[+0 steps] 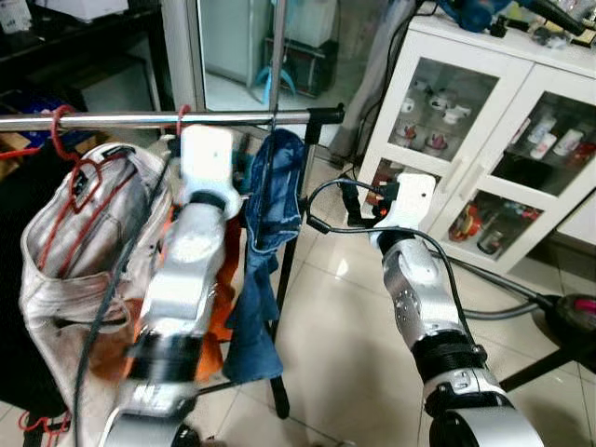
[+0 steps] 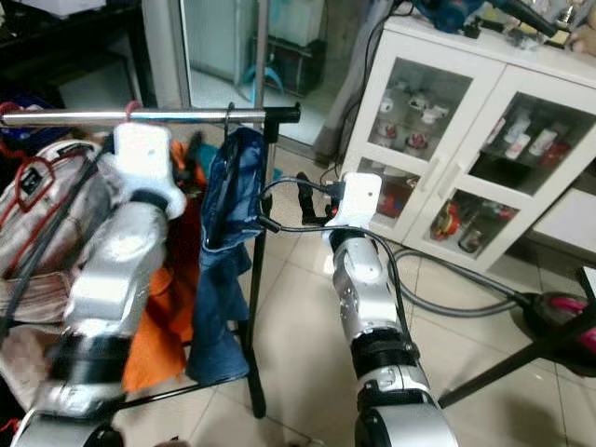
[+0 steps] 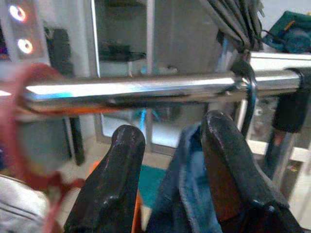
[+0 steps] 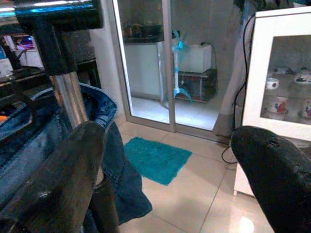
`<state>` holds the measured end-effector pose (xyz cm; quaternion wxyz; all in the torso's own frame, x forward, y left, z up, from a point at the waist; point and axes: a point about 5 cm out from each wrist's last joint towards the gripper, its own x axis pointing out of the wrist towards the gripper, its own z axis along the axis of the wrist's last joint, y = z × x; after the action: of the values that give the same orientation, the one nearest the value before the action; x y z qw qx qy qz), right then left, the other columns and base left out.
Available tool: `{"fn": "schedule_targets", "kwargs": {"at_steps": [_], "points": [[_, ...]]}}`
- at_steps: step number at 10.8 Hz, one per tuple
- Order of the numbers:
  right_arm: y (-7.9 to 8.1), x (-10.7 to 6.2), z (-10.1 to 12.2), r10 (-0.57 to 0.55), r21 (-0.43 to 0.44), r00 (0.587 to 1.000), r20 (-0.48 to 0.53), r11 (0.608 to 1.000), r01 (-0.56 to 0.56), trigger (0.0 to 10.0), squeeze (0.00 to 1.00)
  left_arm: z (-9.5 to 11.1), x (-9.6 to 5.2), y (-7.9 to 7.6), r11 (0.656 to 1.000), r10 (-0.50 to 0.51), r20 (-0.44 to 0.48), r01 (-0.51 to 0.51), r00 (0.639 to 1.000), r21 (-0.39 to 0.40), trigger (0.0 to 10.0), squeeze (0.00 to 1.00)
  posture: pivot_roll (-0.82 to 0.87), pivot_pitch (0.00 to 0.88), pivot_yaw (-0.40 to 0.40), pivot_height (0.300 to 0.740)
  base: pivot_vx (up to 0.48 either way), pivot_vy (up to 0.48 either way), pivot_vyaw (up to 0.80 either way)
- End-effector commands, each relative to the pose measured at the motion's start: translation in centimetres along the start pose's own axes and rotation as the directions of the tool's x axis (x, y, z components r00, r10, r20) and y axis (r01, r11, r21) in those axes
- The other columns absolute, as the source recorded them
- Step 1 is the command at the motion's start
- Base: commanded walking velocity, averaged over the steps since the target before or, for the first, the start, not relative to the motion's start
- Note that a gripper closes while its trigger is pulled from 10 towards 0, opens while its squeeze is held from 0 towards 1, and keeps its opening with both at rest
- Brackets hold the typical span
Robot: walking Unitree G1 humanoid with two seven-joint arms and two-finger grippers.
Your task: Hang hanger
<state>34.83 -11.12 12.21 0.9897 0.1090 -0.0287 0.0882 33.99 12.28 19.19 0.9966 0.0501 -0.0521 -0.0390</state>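
I held the left tool (image 3: 172,160) wide beneath the rail (image 3: 146,90), jeans (image 1: 270,214) at 3 o'clock; right tool (image 4: 165,170) wide, idle.

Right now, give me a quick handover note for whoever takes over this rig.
Left gripper: open, empty, raised just under the rail, fingers beside the blue denim garment.
Right gripper: open, empty, held by the rack's end post.
The denim garment's dark hanger hook is over the rail near its end; red hangers with a pale garment hang further along.
Done: the hanger looks hung.
Left: probably just back both arms away without snagging the denim.
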Motion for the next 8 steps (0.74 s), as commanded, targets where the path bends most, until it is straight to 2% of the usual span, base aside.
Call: {"fn": "schedule_targets", "kwargs": {"at_steps": [1,2,3,4,5,7,8], "points": [[-0.8,-0.2,0.2,-0.024,-0.006,1.0,0.0,1.0,0.024,10.0,0.0,0.0,0.5,-0.6,1.0,-0.015,-0.013,0.015,1.0,-0.016,10.0,0.0,0.12,0.0,-0.087,0.74,0.0,0.0,0.0],[-0.7,-0.2,0.1,-0.018,-0.009,1.0,-0.006,1.0,0.018,10.0,0.0,-0.6,1.3,-1.0,0.995,-0.038,-0.053,0.032,0.998,-0.096,10.0,0.0,0.12,0.0,-0.094,0.74,0.0,0.0,0.0],[-0.6,-0.2,0.1,-0.011,-0.011,1.0,-0.009,1.0,0.011,10.0,0.0,-0.7,1.9,-0.9,0.994,-0.042,-0.062,0.035,0.997,-0.106,10.0,0.0,0.12,0.0,-0.095,0.74,0.0,0.0,0.0],[-0.5,-0.2,0.0,-0.009,-0.011,1.0,-0.01,1.0,0.009,10.0,0.0,-0.5,2.3,-0.9,0.995,-0.044,-0.061,0.038,0.997,-0.094,10.0,0.0,0.12,0.0,-0.094,0.74,0.0,0.0,0.0],[-0.4,-0.2,-0.1,-0.008,-0.007,1.0,-0.013,1.0,0.008,10.0,0.0,-0.8,3.0,-1.3,0.998,-0.057,-0.101,0.053,0.993,-0.042,10.0,0.0,0.12,0.006,-0.089,0.74,0.0,0.0,0.0],[-0.3,-0.4,-0.3,-0.011,-0.002,1.0,-0.018,1.0,0.011,10.0,0.0,-0.7,3.4,-2.0,0.997,-0.084,-0.098,0.083,0.992,-0.009,10.0,0.0,0.11,0.008,-0.082,0.74,0.0,0.0,0.0],[-0.5,-0.5,-0.4,-0.019,0.001,1.0,-0.02,1.0,0.019,10.0,0.0,-0.2,3.6,-2.7,0.992,-0.109,-0.078,0.114,0.991,0.055,10.0,0.0,0.1,0.01,-0.073,0.74,0.0,0.0,0.0]]}}
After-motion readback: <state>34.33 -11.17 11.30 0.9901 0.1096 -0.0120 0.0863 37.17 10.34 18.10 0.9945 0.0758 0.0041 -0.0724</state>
